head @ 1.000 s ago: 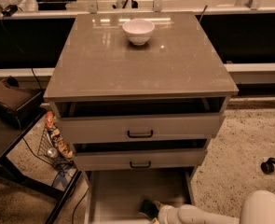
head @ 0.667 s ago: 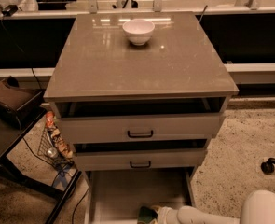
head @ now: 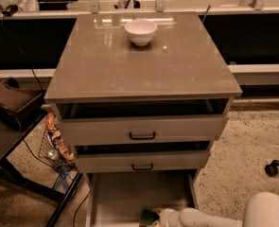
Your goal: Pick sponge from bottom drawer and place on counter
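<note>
Jaws by sponge (head: pixel 147 217) in bottom drawer (head: pixel 129 193), open room behind them.

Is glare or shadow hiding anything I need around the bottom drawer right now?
Camera view: glare streaks only the counter's far edge near the white bowl; the bottom drawer is dim but readable, the gripper at its front end by the sponge.

A bowl (head: pixel 140 31) is sitting at the back of the counter (head: pixel 143 72), above two handled drawers (head: pixel 142 129). Below them the bottom drawer (head: pixel 129 193) is lying pulled out; the gripper (head: pixel 154 216) is reaching in from the right, sponge (head: pixel 147 218) at its tip.
</note>
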### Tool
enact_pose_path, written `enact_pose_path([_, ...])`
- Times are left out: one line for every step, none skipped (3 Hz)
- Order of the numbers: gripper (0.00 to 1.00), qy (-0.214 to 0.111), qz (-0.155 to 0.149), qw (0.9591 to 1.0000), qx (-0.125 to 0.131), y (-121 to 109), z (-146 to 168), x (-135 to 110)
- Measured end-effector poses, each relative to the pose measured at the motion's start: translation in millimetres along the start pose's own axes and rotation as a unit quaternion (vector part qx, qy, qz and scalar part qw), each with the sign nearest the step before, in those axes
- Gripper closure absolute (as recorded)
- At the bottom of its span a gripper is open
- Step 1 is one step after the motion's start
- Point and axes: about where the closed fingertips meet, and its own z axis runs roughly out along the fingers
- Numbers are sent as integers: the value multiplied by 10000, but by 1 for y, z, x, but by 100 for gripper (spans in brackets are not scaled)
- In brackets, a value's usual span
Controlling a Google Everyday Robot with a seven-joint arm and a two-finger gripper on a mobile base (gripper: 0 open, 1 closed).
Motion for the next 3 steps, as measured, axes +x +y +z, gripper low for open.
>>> enact_pose_path([100,-32,-29,9993,-369,6,-18,-14])
enact_pose_path([100,78,103,9964,-833,-6,-73,-38])
enact_pose_path([100,70,355,9937,-1057,-27,-156,-68])
